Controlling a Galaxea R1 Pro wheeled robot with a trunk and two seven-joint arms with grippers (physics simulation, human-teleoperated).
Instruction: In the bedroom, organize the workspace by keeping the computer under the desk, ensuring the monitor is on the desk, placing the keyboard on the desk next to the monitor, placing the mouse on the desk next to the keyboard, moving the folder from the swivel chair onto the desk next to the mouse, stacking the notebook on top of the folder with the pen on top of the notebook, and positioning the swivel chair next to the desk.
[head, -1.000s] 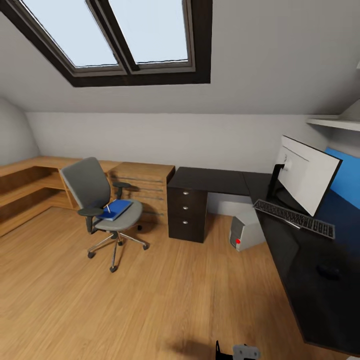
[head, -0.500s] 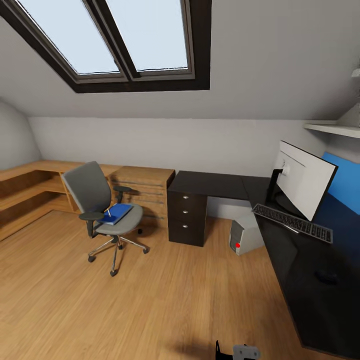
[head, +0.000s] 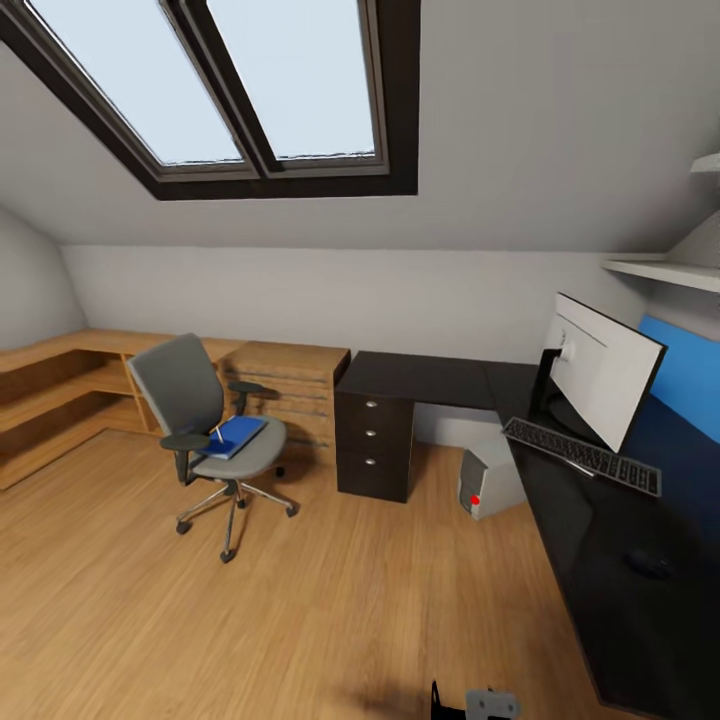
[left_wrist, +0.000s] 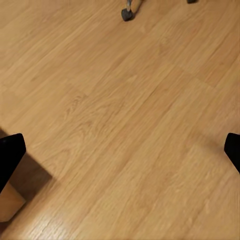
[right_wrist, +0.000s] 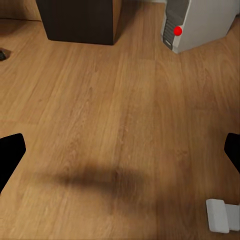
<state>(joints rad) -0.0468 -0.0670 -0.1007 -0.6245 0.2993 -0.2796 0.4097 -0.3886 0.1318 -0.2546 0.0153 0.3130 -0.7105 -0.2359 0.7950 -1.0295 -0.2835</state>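
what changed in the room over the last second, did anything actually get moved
Nothing in the room was moved. The head view drew back and tilted up a little, so the whole scene shifted and shrank slightly. The grey swivel chair holds the bright-blue folder on its seat as before, the wide white-backed monitor and slim keyboard sit on the glossy black desk, and the silver tower computer stands beneath it.

skylight (head: 260, 85) | sloped grey walls | wood floor (head: 300, 600) | low wood shelving (head: 60, 390)
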